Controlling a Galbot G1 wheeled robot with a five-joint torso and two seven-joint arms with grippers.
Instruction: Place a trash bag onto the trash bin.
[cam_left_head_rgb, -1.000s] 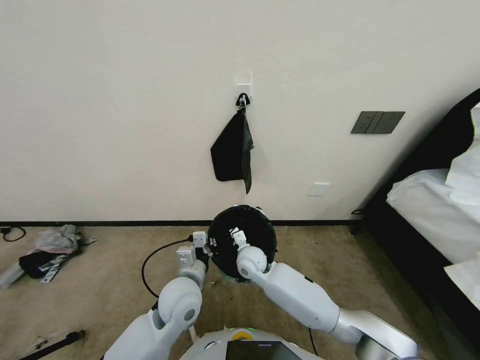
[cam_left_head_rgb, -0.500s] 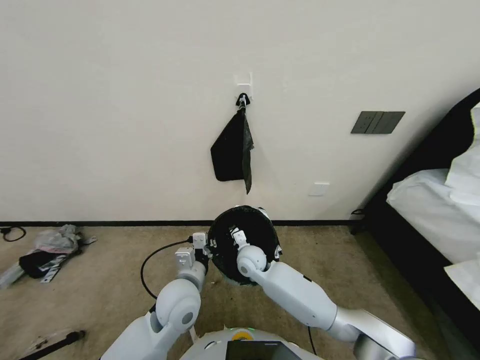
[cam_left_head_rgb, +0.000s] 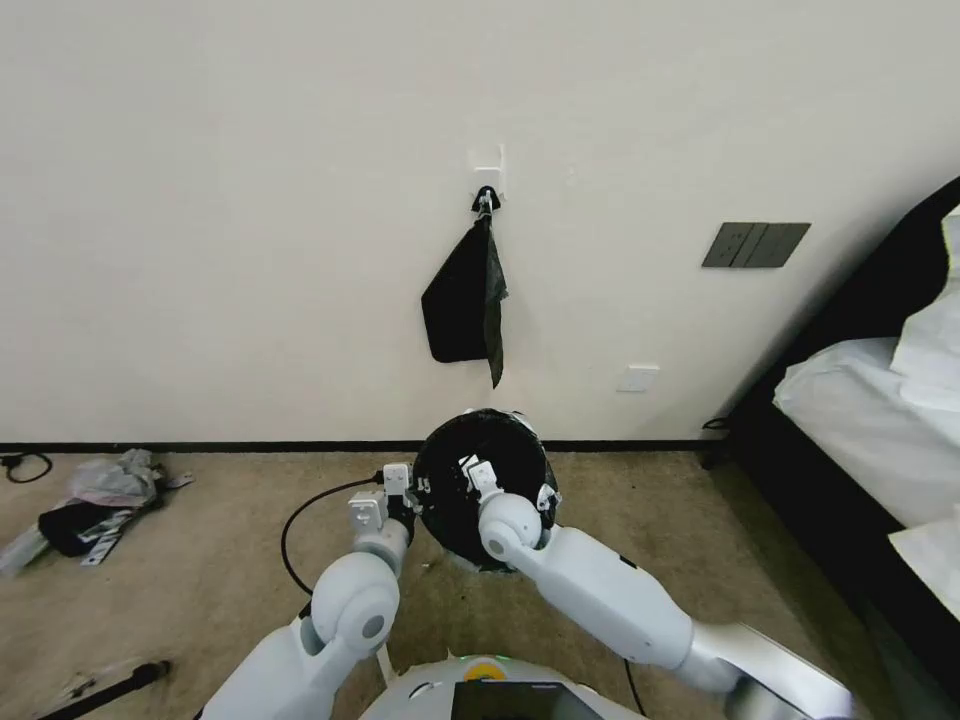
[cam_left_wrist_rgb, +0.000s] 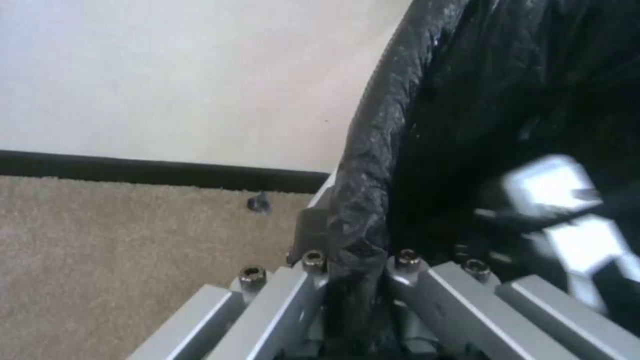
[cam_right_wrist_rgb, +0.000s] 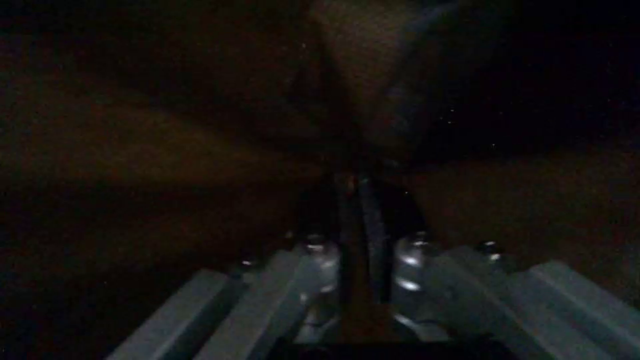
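Trash bag (cam_left_head_rgb: 480, 480) lining trash bin (cam_left_head_rgb: 527, 428), left gripper (cam_left_wrist_rgb: 353, 280) pinching

Black bag bundle (cam_left_head_rgb: 462, 305) hangs on wall hook, top middle; bed (cam_left_head_rgb: 880, 420) at right; rag pile (cam_left_head_rgb: 95, 495) on carpet, left

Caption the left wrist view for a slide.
Left gripper clamped on the trash bag's rolled edge at the trash bin.

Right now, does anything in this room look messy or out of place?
Yes. A heap of crumpled grey plastic and dark scraps lies loose on the carpet by the wall, to the robot's left. A black cable loops across the floor beside the left gripper, which pinches the trash bag at the bin's edge.
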